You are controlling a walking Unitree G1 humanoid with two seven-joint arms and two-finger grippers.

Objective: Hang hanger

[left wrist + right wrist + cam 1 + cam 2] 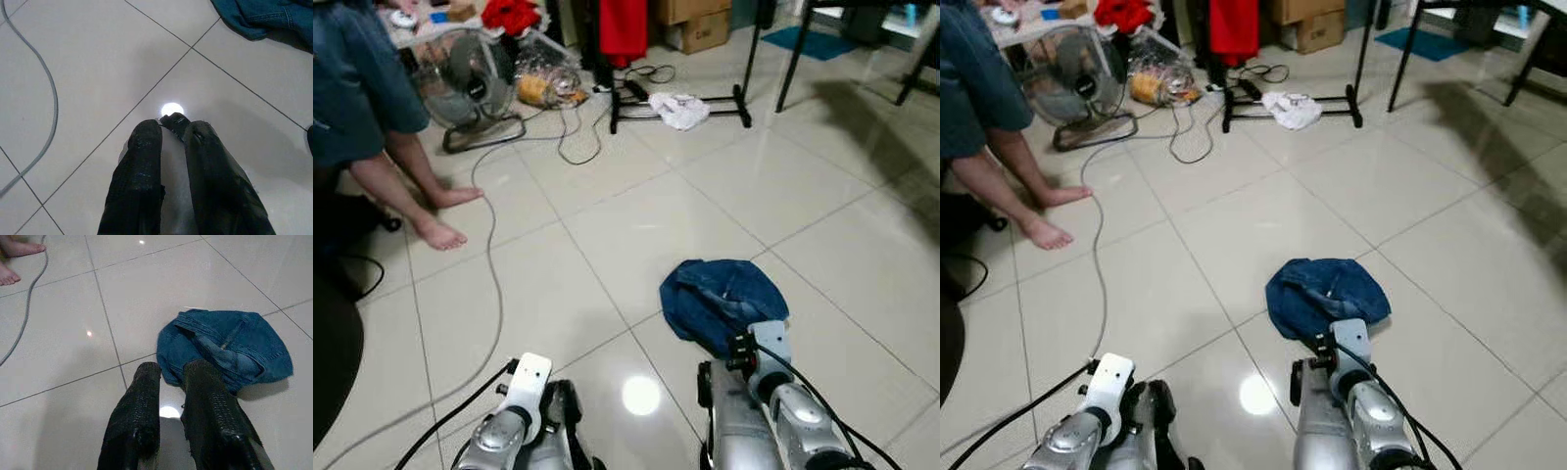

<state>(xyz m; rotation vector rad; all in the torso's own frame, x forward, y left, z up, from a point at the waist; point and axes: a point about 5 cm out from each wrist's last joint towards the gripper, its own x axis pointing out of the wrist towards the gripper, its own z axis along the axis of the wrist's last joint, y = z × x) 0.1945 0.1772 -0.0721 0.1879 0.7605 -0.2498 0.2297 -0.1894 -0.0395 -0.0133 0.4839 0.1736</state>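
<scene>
A crumpled blue denim garment [724, 302] lies on the pale tiled floor just ahead of my right arm [769, 397]. In the right wrist view my right gripper [172, 369] hangs low over the tiles, shut and holding nothing, with the denim [230, 345] just beyond its fingertips. My left gripper [172, 128] is also shut and holds nothing above bare tile, and the denim's edge [264, 17] lies off to one side. Further off stands a black clothes rack base [680, 103], with a red garment [623, 27] hanging over it.
A white cloth [678, 110] lies on the rack's foot. A person stands at the left with bare feet [438, 233] on the floor. A grey cable [492, 264] runs past them toward a floor fan [468, 83]. Cardboard boxes [697, 24] and black table legs [793, 59] stand at the back.
</scene>
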